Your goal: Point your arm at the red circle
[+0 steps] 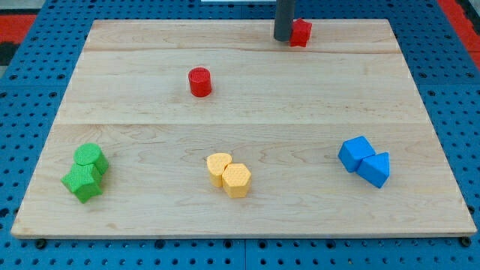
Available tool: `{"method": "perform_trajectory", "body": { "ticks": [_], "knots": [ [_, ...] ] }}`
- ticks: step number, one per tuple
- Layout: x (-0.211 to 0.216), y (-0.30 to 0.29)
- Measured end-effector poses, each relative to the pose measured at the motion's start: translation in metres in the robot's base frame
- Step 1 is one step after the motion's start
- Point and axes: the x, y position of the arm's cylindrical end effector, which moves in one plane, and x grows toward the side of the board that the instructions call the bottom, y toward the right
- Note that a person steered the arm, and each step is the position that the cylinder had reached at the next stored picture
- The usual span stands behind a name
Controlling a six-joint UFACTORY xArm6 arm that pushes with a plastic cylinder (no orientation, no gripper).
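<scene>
The red circle [199,81] is a short red cylinder standing on the wooden board, left of centre in the upper half. My tip [283,38] is at the view's top, right of centre, well to the right of and above the red circle. It touches or nearly touches the left side of another red block [301,32], whose shape I cannot make out fully. The dark rod rises out of the top of the view.
Two green blocks [87,172] sit together at the lower left. Two yellow blocks [229,174] sit together at the lower centre. Two blue blocks [364,160] sit together at the lower right. The wooden board [240,120] lies on a blue pegboard surface.
</scene>
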Motion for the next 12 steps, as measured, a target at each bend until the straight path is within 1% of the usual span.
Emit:
{"method": "perform_trajectory", "body": {
  "ticks": [1,2,4,5,6,7,8,11,12],
  "knots": [
    [0.033,0.0],
    [0.045,0.0],
    [0.115,0.004],
    [0.152,-0.027],
    [0.189,-0.072],
    [0.19,-0.131],
    [0.19,-0.164],
    [0.186,-0.163],
    [0.187,-0.174]
  ]
}}
